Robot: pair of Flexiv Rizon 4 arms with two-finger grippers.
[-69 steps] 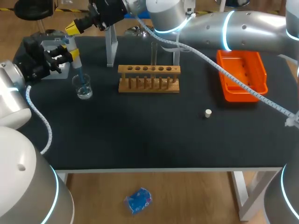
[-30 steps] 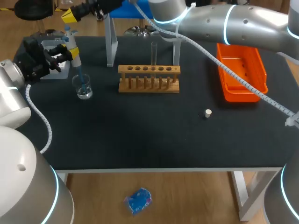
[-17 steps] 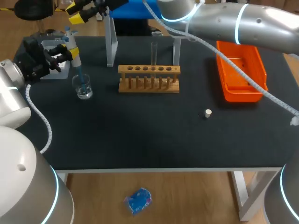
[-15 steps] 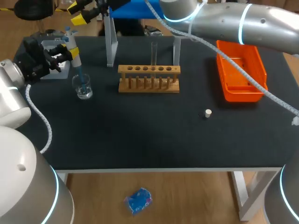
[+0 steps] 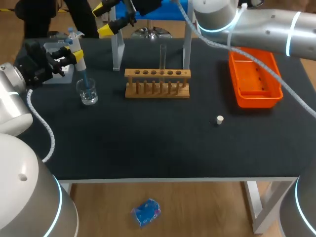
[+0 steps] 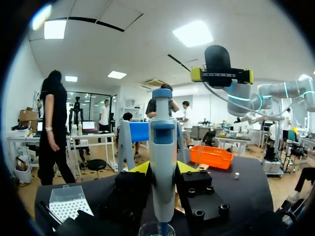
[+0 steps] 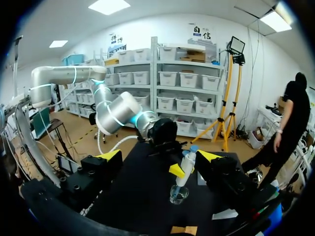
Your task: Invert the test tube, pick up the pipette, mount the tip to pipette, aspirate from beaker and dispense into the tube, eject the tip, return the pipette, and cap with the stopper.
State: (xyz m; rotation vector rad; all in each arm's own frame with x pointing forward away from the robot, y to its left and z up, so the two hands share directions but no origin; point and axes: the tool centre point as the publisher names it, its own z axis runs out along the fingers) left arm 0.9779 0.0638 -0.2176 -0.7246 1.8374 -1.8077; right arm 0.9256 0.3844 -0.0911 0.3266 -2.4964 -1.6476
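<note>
At far-left of the black desk [image 5: 148, 143]: left tool [image 5: 75, 55] clamped on the white-bodied, blue-capped pipette [image 6: 163, 162], which it holds upright with a yellow pad on each side of the barrel. The pipette's blue tip [image 5: 85, 81] points down into the small clear glass beaker [image 5: 89, 95]; can't tell how deep it sits. Clear plastic tip box [image 6: 64, 206] sits just beside the left tool. Right arm comes in from the right and reaches past the middle. Right tool [image 7: 158, 156] hangs above the desk's far edge, fingers spread wide, nothing between them, well clear of the pipette. Clear glass test tube [image 5: 162, 54] stands upright in the light wooden rack [image 5: 157, 89] mid-desk. Small white stopper [image 5: 220, 119] lies on bare desk, well apart from the rack and nearer the orange plastic tray [image 5: 233, 74] at the right side.
</note>
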